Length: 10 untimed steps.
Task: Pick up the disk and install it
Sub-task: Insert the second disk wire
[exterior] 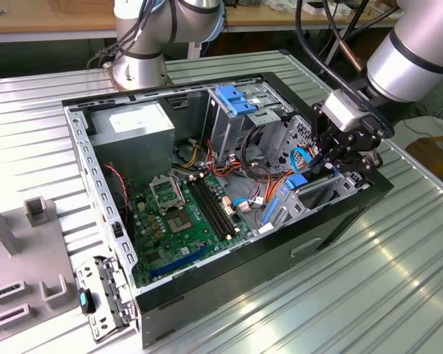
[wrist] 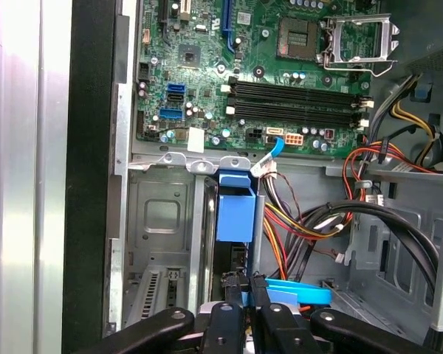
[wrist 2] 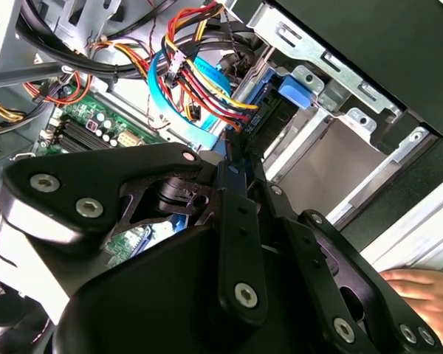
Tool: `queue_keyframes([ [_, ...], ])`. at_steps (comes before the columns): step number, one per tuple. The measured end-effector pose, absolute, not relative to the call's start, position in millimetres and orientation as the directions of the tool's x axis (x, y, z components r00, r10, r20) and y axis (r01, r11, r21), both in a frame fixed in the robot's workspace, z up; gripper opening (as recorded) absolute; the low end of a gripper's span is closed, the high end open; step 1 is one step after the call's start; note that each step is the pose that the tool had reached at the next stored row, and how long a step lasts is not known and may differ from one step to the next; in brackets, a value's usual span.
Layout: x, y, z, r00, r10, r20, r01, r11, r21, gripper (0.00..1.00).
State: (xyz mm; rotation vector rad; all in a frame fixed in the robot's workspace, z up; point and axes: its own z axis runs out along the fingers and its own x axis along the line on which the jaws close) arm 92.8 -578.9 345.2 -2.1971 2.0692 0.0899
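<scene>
Presently, the gripper point(exterior: 338, 157) is positioned over the drive bay at the exterior view's right end of the open computer case point(exterior: 207, 284), with its fingers point(wrist: 232, 313) drawn narrowly together on the disk point(wrist: 235, 214). In the first wrist view the disk is seen edge-on, standing on its side in the bay slot, mostly hidden at the fingertips. How far the disk is seated cannot be told. Blue and multicoloured cables point(wrist 2: 196, 81) are bundled just beside the slot. A person's hand point(wrist 2: 421, 291) is noted at the case's outer edge in the second wrist view.
</scene>
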Motion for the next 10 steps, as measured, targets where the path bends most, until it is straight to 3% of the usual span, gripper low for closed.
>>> queue_keyframes([
  [9, 93, -579, 341, 0.062, -0.99, -0.129, -0.997, -0.057, -0.048, 0.17],
  [10, 93, -579, 354, 0.062, -0.99, -0.129, -0.997, -0.057, -0.048, 0.24],
])
